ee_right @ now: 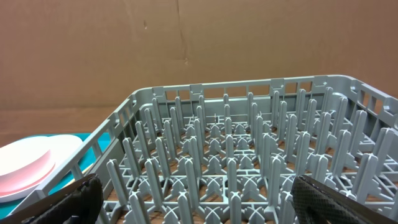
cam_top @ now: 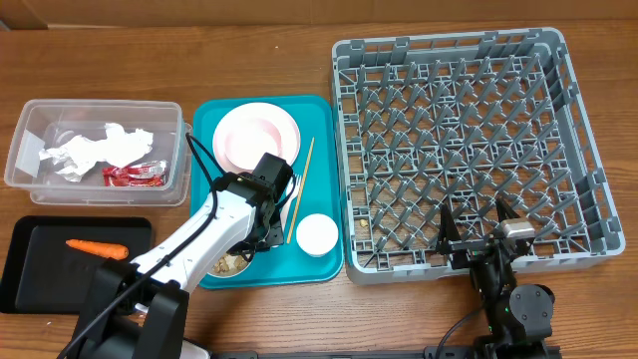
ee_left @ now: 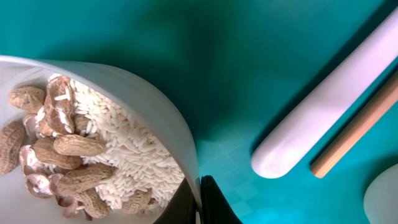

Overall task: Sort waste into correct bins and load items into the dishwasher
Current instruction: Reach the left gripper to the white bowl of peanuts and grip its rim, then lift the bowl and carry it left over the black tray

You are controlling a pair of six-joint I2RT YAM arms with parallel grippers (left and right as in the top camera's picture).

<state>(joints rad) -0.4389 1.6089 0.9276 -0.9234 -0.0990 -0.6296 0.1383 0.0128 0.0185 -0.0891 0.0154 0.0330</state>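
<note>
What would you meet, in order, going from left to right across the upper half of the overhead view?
Clear tub → pink plate → wooden chopstick → grey dish rack.

Dish rack [cam_top: 341, 150] is presenting as matt grey moulded plastic. Teal serving tray [ee_left: 249, 50] is showing a smooth plastic face. Fork handle [ee_left: 323, 118] is reading as glossy white plastic; chopstick [ee_left: 357, 134], as bare matt wood. Bowl [ee_left: 155, 106] is appearing smooth and white. Snack wrapper [cam_top: 135, 175] is glinting, foil-like.
</note>
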